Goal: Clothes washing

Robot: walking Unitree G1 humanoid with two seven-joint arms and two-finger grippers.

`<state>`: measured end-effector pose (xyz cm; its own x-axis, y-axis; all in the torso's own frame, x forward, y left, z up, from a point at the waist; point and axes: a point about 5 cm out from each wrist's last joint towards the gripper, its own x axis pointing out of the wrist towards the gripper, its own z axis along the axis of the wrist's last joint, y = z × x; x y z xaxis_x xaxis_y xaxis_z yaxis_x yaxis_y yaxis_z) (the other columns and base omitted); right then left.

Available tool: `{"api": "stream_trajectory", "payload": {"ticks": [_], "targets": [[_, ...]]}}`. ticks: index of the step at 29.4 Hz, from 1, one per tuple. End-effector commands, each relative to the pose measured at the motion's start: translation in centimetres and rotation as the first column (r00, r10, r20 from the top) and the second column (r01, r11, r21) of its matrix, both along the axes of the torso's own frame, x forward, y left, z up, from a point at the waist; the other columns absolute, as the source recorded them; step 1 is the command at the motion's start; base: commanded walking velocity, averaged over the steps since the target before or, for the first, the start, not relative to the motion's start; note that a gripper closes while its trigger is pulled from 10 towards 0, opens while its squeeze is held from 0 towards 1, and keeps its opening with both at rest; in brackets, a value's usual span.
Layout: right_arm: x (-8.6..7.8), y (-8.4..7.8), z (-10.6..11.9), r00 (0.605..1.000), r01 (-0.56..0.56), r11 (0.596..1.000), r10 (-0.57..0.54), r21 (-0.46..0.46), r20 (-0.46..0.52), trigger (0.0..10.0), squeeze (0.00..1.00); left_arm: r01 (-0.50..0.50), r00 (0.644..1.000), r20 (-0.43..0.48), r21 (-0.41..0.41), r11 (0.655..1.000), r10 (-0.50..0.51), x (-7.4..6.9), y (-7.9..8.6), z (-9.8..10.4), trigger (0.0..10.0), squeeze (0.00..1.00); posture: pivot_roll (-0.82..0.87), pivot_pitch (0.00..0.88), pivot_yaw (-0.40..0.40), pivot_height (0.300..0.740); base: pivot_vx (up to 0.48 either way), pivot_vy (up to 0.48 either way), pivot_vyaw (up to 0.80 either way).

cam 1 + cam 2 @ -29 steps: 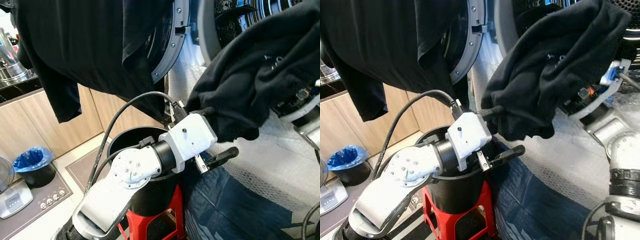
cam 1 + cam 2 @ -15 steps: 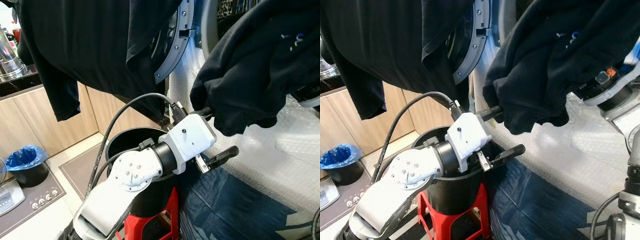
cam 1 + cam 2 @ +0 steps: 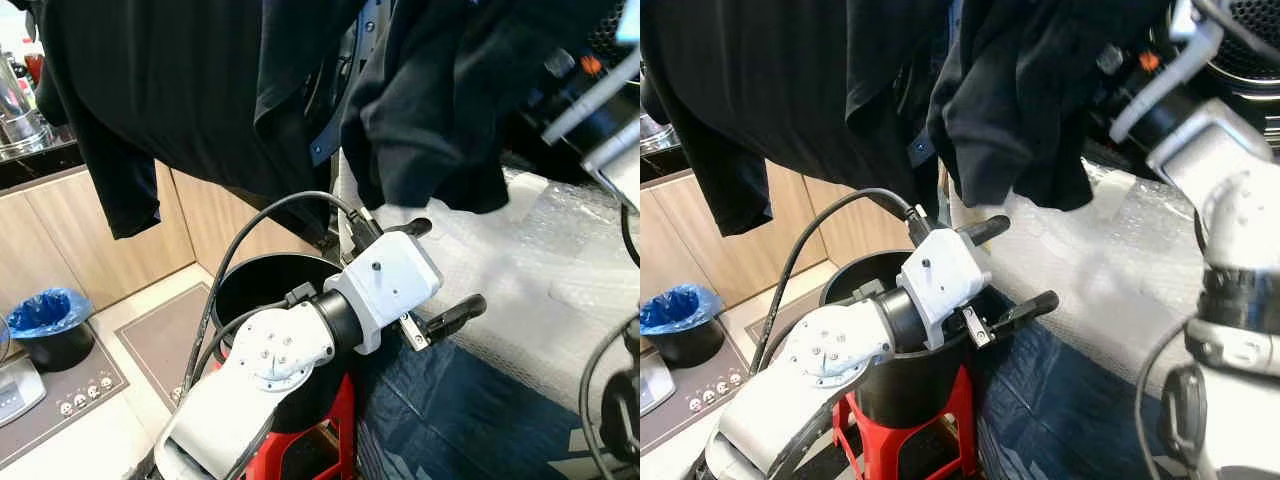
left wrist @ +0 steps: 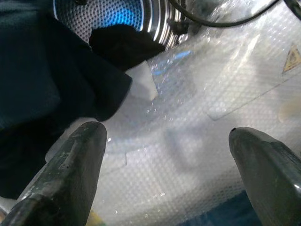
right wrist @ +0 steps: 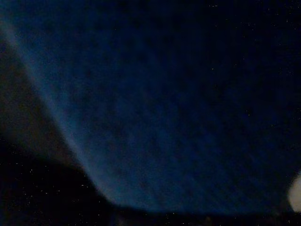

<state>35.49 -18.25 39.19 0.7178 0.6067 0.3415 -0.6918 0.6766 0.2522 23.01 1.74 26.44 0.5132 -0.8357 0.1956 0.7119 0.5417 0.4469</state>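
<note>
A black garment (image 3: 440,110) hangs in the air in front of the washing machine's open drum (image 4: 108,14). My right gripper is shut on it, buried in the cloth, and only the right wrist (image 3: 1160,90) shows beside it. The right wrist view is dark blue-black cloth (image 5: 164,103) close up. My left gripper (image 3: 448,265) is open and empty, just below the garment and over the far rim of a black bucket (image 3: 240,280). In the left wrist view its fingers (image 4: 70,165) frame the bubble-wrapped washer front.
A second black shirt (image 3: 180,90) hangs over the open washer door. The bucket stands on a red stool (image 3: 335,420). Bubble wrap (image 3: 540,270) covers the washer front above a dark blue sheet (image 3: 450,420). A blue-lined bin (image 3: 45,315) sits low on the left by wooden cabinets.
My right arm has lifted the black garment up and leftward, clear of the left gripper. The left gripper's upper finger, buried in the cloth before, is now free. The left arm has barely moved.
</note>
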Motion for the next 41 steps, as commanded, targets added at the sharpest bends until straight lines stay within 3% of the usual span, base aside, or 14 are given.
{"api": "stream_trajectory", "payload": {"ticks": [1, 4, 9, 11, 14, 19, 21, 23, 29, 32, 33, 35, 38, 41], "targets": [[1.0, -0.3, 0.6, 0.995, 0.093, 0.996, -0.093, -0.006, -0.043, 10.0, 0.0, 0.006, 1.0, 0.014, -0.01, 1.0, -0.006, -0.7, -0.2, 0.4, 10.0, 0.0, 0.0, 0.0, -0.086, 0.74, 0.0, 0.0, 0.0], [2.4, -1.1, 0.3, 0.97, 0.208, 0.978, -0.209, -0.026, -0.122, 10.0, 0.0, -0.004, 1.0, -0.001, -0.019, 1.0, 0.004, -0.9, -0.2, 0.3, 10.0, 0.0, 0.0, 0.018, -0.1, 0.74, 0.0, 0.0, 0.0], [4.0, -3.4, 0.8, 0.91, 0.384, 0.923, -0.385, -0.036, -0.152, 10.0, 0.0, -0.025, 0.999, -0.037, -0.034, 0.999, 0.024, -1.5, -0.3, 0.0, 10.0, 0.0, 0.01, 0.067, -0.112, 0.74, 0.0, 0.0, 0.0], [4.2, -3.8, 1.1, 0.9, 0.411, 0.911, -0.41, -0.027, -0.146, 10.0, 0.0, -0.028, 0.999, -0.043, -0.038, 0.999, 0.026, -1.7, -0.4, 0.0, 10.0, 0.0, 0.01, 0.083, -0.112, 0.74, 0.0, 0.0, 0.0], [4.2, -5.3, 2.0, 0.844, 0.523, 0.852, -0.514, 0.026, -0.153, 10.0, 0.0, -0.033, 0.997, -0.073, -0.049, 0.998, 0.029, -2.1, -0.5, -0.2, 10.0, 0.0, 0.01, 0.104, -0.116, 0.74, 0.0, 0.0, 0.0], [3.9, -6.6, 3.4, 0.792, 0.607, 0.789, -0.59, 0.099, -0.153, 10.0, 0.0, -0.045, 0.993, -0.112, -0.063, 0.997, 0.037, -2.5, -0.5, -0.4, 10.0, 0.0, 0.01, 0.133, -0.115, 0.74, 0.0, 0.0, 0.0], [3.9, -6.7, 3.6, 0.784, 0.619, 0.778, -0.601, 0.112, -0.155, 10.0, 0.0, -0.046, 0.992, -0.117, -0.065, 0.997, 0.038, -2.7, -0.5, -0.4, 10.0, 0.0, 0.01, 0.135, -0.115, 0.74, 0.0, 0.0, 0.0], [3.8, -6.9, 4.2, 0.737, 0.675, 0.718, -0.641, 0.171, -0.216, 10.0, 0.0, -0.051, 0.99, -0.135, -0.074, 0.996, 0.041, -2.9, -0.5, -0.4, 10.0, 0.0, 0.01, 0.15, -0.118, 0.74, 0.0, 0.0, 0.0], [3.8, -6.6, 4.9, 0.665, 0.746, 0.621, -0.684, 0.239, -0.3, 10.0, 0.0, -0.06, 0.985, -0.165, -0.088, 0.994, 0.045, -3.2, -0.7, -0.5, 10.0, 0.0, 0.0, 0.169, -0.125, 0.74, 0.0, 0.0, 0.0], [3.5, -6.4, 5.9, 0.598, 0.8, 0.538, -0.75, 0.264, -0.282, 10.0, 0.0, -0.07, 0.981, -0.188, -0.102, 0.992, 0.05, -3.5, -0.8, -0.5, 10.0, 0.0, 0.01, 0.178, -0.134, 0.74, 0.0, 0.0, 0.0], [3.5, -6.4, 5.9, 0.598, 0.8, 0.538, -0.75, 0.264, -0.282, 10.0, 0.0, -0.07, 0.981, -0.188, -0.102, 0.992, 0.05, -3.5, -0.8, -0.5, 10.0, 0.0, 0.01, 0.178, -0.134, 0.74, 0.0, 0.0, 0.0], [3.1, -6.4, 6.7, 0.57, 0.816, 0.491, -0.771, 0.303, -0.285, 10.0, 0.0, -0.075, 0.979, -0.196, -0.106, 0.992, 0.053, -3.7, -0.9, -0.5, 10.0, 0.0, 0.01, 0.184, -0.142, 0.74, 0.0, 0.0, 0.0], [2.5, -6.5, 7.7, 0.477, 0.865, 0.384, -0.83, 0.324, -0.289, 10.0, 0.0, -0.094, 0.975, -0.213, -0.112, 0.989, 0.068, -3.8, -0.8, -0.6, 10.0, 0.0, 0.03, 0.189, -0.151, 0.74, 0.0, 0.0, 0.0], [2.6, -5.5, 8.1, 0.479, 0.865, 0.409, -0.847, 0.29, -0.233, 10.0, 0.0, -0.106, 0.972, -0.222, -0.118, 0.987, 0.078, -3.9, -0.8, -0.6, 10.0, 0.0, 0.03, 0.191, -0.156, 0.74, 0.0, 0.0, 0.0]]}}
